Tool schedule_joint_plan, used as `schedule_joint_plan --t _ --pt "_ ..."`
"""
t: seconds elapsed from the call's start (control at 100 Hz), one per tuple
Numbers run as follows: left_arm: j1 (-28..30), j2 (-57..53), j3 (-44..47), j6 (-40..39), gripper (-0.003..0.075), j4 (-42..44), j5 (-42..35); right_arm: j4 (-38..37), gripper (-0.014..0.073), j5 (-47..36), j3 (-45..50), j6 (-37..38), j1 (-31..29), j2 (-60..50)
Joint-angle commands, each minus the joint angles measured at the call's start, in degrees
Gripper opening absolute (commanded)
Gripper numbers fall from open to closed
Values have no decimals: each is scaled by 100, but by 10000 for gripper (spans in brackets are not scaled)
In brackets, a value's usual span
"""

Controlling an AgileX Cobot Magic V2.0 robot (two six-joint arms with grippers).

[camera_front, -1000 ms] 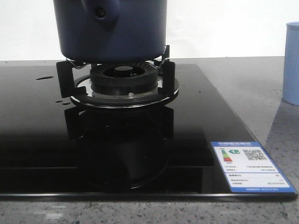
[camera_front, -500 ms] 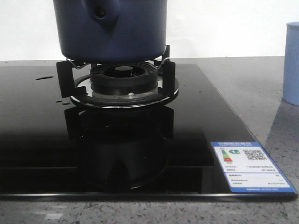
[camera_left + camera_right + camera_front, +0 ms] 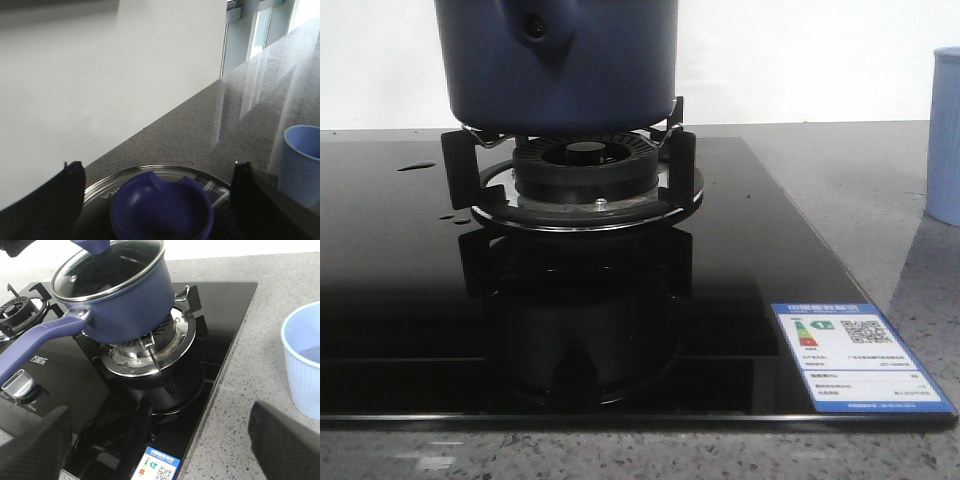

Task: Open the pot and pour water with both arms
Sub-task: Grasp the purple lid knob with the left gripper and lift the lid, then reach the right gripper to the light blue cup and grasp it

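The dark navy-blue pot stands on the burner grate, its handle stub with a round hole facing the front camera. In the right wrist view the pot wears a glass lid, and its long handle points toward the cooktop's front. My left gripper is open just above the lid, its fingers either side of the blue lid knob with gaps on both sides. My right gripper is open and empty, above the cooktop's front right corner. Neither gripper shows in the front view.
A pale blue ribbed cup stands on the grey counter right of the black glass cooktop; it also shows in the right wrist view. A blue-and-white label sits on the cooktop's front right corner. A second burner and a control dial lie left.
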Motion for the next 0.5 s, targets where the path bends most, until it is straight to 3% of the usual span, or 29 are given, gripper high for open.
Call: schedule_joint_plan --t 0.0,0.28,0.49 --pt "-2 -157 -205 4 548 -241 47 227 644 -404 -188 -81 2 79" --pt "-2 -78 -205 333 633 -101 127 227 644 -439 -188 -81 2 79" --pt "-2 236 -205 359 635 -157 263 227 644 -439 -188 -81 2 79"
